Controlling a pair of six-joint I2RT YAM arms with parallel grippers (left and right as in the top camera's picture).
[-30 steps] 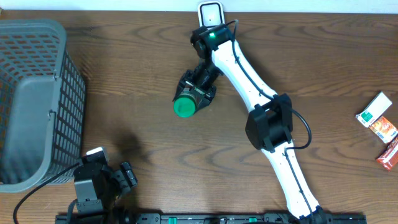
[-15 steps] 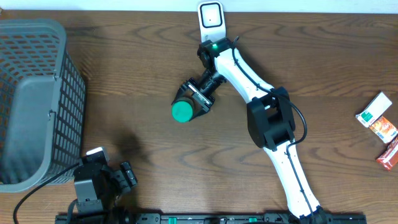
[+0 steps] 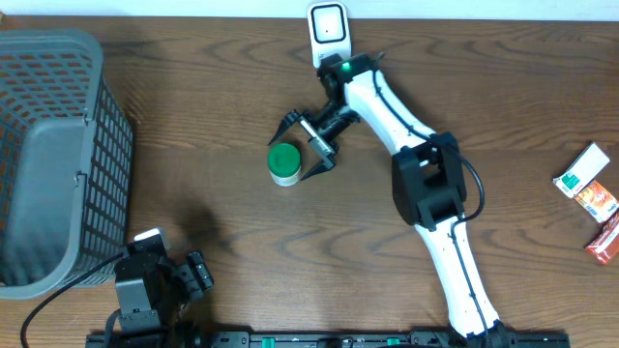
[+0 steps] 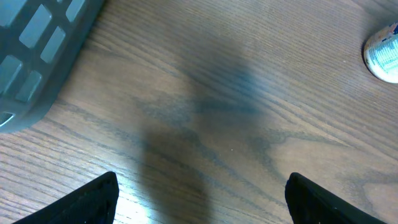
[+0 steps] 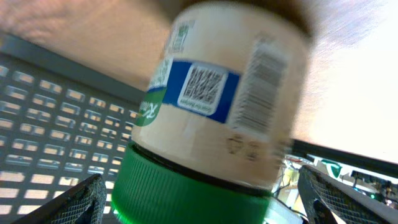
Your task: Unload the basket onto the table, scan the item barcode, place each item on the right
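My right gripper [image 3: 298, 153] gapes round one jar [image 3: 283, 163], probably loose; left gripper [image 4: 202, 199] spread too. One basket [image 3: 58, 145] far left, three packets [image 3: 597, 200] far right.

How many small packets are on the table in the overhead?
3, all at the far right: white-and-green packet farthest back, orange packet beside it, red packet nearest the robot, cut off by the frame. More may lie out of view.
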